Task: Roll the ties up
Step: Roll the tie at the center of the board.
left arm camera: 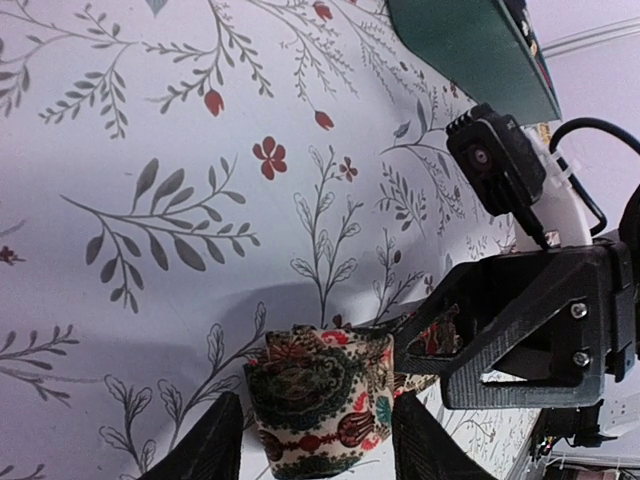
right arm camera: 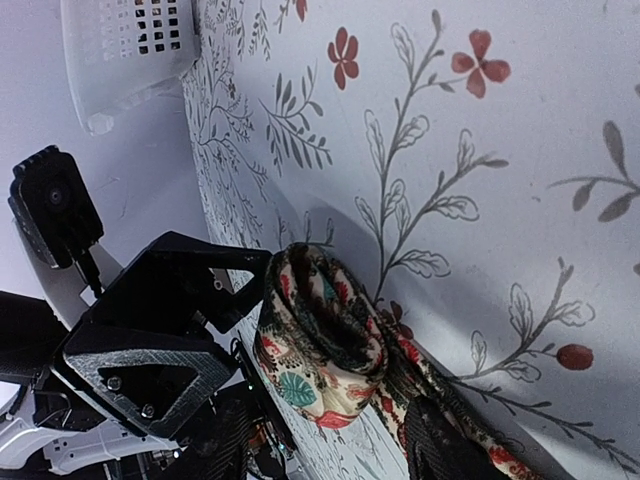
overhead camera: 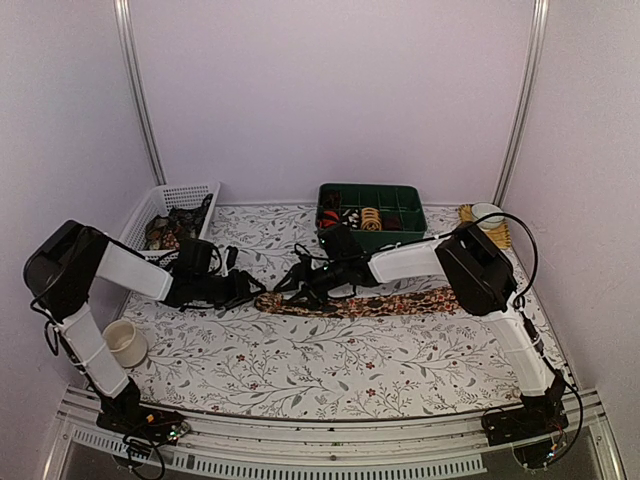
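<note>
1. The paisley tie point(overhead camera: 400, 302) lies flat across the counter point(overhead camera: 300, 370). Its left end is turned up into a short roll point(left arm camera: 320, 410) between the two arms.
2. Your left fingers point(left arm camera: 210, 450) are open around the roll, closing to pinch it across its width.
3. Your right fingers point(right arm camera: 440, 445) straddle the same roll from the opposite side. Whether they press it cannot be told.
4. Recommendation: turn the roll along the tie, keeping the edges square and the tension light. Do not squash the coil. The two sets of fingers work very close together, so watch for contact.
</note>
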Robot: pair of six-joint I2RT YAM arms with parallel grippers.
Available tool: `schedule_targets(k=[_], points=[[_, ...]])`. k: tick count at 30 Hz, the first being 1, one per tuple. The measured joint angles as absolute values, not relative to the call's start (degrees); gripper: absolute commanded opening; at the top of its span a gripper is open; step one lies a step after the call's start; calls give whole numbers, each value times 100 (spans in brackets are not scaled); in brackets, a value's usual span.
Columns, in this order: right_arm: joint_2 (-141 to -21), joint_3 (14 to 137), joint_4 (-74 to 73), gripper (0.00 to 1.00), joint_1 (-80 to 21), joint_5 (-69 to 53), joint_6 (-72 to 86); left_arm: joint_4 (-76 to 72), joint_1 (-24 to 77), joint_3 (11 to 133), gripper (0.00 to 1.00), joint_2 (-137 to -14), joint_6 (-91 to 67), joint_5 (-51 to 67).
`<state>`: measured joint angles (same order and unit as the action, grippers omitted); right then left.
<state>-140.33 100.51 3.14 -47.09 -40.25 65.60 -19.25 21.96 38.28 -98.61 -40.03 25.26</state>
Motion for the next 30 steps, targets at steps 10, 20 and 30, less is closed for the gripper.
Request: schedule_targets(k=[10,20,30], points=[[-14077,10051,550,42,-4762,-4132,6827,-2123,2211,3743,40,-10068,-4060,2613],[-14223,10055,652,39,-4770,-4235,6971,-2331,2255,3656,33,-10095,-4073,2622],[-14370,10055,1046,32,-4775,-4320,7236,-2591,2324,3492,33,-10095,-4143,2637]])
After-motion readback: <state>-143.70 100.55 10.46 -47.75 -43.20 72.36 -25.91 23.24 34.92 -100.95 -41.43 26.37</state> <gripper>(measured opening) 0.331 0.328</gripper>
